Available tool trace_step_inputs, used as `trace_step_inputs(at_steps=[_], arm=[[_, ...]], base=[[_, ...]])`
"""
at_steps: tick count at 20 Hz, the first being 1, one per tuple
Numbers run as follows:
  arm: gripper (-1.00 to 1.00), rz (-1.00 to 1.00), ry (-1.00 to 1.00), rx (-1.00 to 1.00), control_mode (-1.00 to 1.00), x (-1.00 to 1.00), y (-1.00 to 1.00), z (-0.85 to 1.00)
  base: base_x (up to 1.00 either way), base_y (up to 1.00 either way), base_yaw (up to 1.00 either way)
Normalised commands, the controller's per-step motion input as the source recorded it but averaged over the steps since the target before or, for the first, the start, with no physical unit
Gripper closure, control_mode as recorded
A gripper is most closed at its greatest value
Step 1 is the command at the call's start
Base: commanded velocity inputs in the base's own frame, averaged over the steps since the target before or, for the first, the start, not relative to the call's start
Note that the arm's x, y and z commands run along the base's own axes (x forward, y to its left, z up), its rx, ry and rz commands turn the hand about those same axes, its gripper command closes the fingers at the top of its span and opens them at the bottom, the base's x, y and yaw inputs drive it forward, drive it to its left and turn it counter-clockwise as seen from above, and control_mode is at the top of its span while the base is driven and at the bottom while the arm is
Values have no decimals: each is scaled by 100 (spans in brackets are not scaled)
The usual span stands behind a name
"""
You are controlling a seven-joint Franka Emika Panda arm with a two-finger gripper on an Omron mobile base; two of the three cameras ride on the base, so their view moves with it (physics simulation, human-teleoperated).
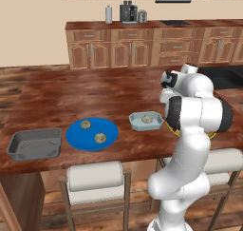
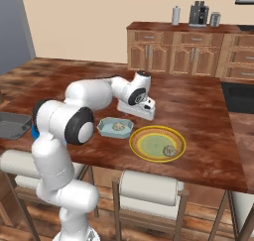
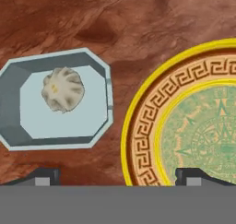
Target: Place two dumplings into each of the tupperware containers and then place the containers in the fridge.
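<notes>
holding one dumpling (image 3: 63, 90), pale blue tub (image 3: 99, 103) sits near yellow-green plate (image 3: 144, 96); gripper (image 3: 118, 178) released, fingers spread.

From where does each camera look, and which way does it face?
Left base view: behind the arm's left, facing forward and down; arm at right.
Right base view: behind its right, same facing; arm at left.
Hand view: on the hand, looking along the end effector; two fingertips show.
All share the pale blue tub.
</notes>
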Motion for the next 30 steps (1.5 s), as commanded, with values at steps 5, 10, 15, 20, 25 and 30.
trace_step_inputs(at_steps=[5, 10, 15, 20, 25, 30], arm=[[-100, 0, 0, -11, -100, -100, -58, 42], [-100, 8, 2, -24, -100, -100, -35, 22], [-100, 16, 0, -15, -100, -76, -45, 1], [-100, 11, 2, -6, -100, -6, -30, 0], [-100, 9, 7, -1, -100, 10, -35, -8], [-100, 10, 0, 0, -100, 21, -36, -23]], base=[[0, 0, 0], [0, 0, 0], [0, 0, 0], [0, 0, 0], [0, 0, 0], [0, 0, 0]])
